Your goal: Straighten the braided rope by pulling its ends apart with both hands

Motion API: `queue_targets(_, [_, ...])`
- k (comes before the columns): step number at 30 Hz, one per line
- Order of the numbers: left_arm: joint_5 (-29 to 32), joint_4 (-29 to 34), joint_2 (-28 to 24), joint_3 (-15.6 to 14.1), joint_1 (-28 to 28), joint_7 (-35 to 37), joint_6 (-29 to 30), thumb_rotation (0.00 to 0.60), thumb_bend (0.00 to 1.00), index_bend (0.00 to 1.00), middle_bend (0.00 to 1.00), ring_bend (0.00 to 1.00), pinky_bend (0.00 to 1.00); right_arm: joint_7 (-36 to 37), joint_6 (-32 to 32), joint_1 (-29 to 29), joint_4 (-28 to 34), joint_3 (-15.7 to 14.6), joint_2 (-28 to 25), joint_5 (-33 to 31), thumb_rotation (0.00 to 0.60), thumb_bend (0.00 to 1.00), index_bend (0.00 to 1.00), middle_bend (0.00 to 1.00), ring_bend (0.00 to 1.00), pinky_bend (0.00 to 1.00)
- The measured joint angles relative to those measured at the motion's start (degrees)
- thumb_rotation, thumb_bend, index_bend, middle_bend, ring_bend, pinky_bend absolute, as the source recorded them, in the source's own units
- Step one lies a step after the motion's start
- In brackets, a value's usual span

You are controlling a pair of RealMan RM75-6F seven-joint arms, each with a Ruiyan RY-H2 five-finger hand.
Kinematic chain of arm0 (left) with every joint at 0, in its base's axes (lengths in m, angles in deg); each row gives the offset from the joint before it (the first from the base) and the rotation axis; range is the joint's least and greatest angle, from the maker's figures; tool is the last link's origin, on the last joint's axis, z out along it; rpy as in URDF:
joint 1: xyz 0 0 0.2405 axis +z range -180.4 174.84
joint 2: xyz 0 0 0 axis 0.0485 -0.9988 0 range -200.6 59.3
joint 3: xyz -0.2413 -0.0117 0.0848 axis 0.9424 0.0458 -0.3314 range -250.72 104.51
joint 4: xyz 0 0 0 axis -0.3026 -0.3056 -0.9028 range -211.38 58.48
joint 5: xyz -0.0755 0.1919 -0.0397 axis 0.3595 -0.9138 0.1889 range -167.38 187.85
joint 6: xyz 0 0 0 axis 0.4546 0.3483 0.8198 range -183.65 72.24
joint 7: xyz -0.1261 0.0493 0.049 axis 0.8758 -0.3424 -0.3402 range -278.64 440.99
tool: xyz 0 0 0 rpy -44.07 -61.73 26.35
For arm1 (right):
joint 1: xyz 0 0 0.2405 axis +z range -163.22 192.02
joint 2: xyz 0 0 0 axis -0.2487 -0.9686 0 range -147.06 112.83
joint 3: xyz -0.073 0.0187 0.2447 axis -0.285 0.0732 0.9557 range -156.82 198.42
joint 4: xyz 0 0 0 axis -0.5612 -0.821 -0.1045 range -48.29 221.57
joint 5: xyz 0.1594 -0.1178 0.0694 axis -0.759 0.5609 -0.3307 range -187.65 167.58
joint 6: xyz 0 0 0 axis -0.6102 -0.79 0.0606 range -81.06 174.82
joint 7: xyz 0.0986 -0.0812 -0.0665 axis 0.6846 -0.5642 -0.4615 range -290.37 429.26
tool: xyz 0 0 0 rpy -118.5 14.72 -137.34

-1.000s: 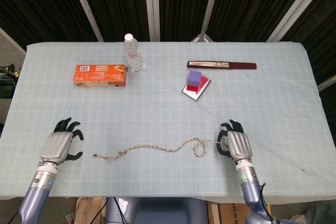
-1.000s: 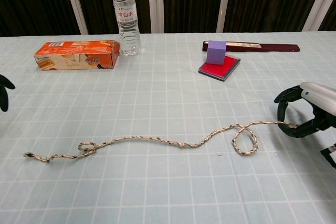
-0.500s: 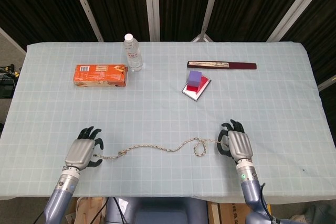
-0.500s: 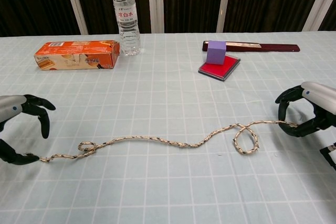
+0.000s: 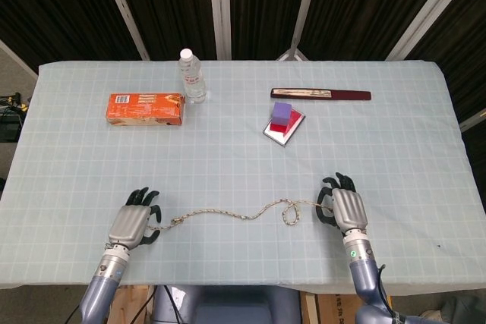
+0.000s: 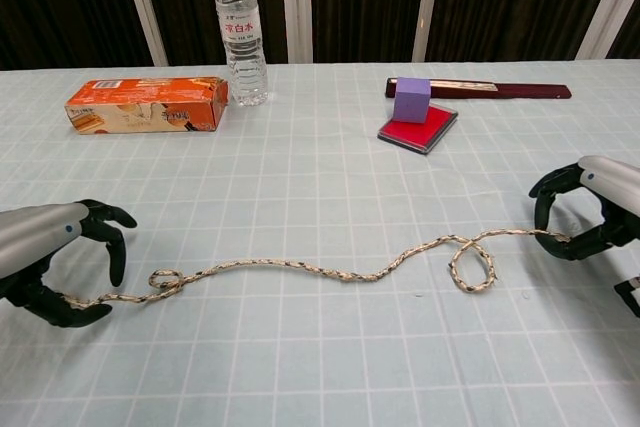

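Braided rope [image 6: 330, 269]: left hand [image 6: 45, 257] has closed in onto its end.

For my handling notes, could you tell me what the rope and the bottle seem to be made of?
Braided rope: apparently woven fibre, cotton or synthetic; matte, speckled beige and dark strands, lying limp in loops.
Bottle: clear, glossy plastic by the look; see-through ribbed body, white screw cap.

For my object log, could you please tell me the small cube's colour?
The cube is purple, clearest in the chest view.

Lab-like test setup: cloth-covered table [image 5: 395, 111], dark curtain backdrop [image 5: 167, 5], white frame poles [image 5: 219, 5].
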Motion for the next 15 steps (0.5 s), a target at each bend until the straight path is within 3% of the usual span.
queue_targets(7, [0.5,-0.3,0.5,-0.1,-0.2,0.1,0.0,0.600,0.47,0.54,0.10,0.00,0.00,-0.3,-0.2,0.1,0.3,-0.1,0.1,0.0,0.600,0.47,0.63,0.24,0.03,0.00])
queue_targets(15, [0.6,0.2,0.4,-0.6,-0.4,0.5,-0.2,0.600,0.47,0.53,0.09,0.00,0.00,-0.6,-0.4,0.1,0.3,-0.2,0.5,-0.1,0.600,0.47,0.63,0.24,0.03,0.00])
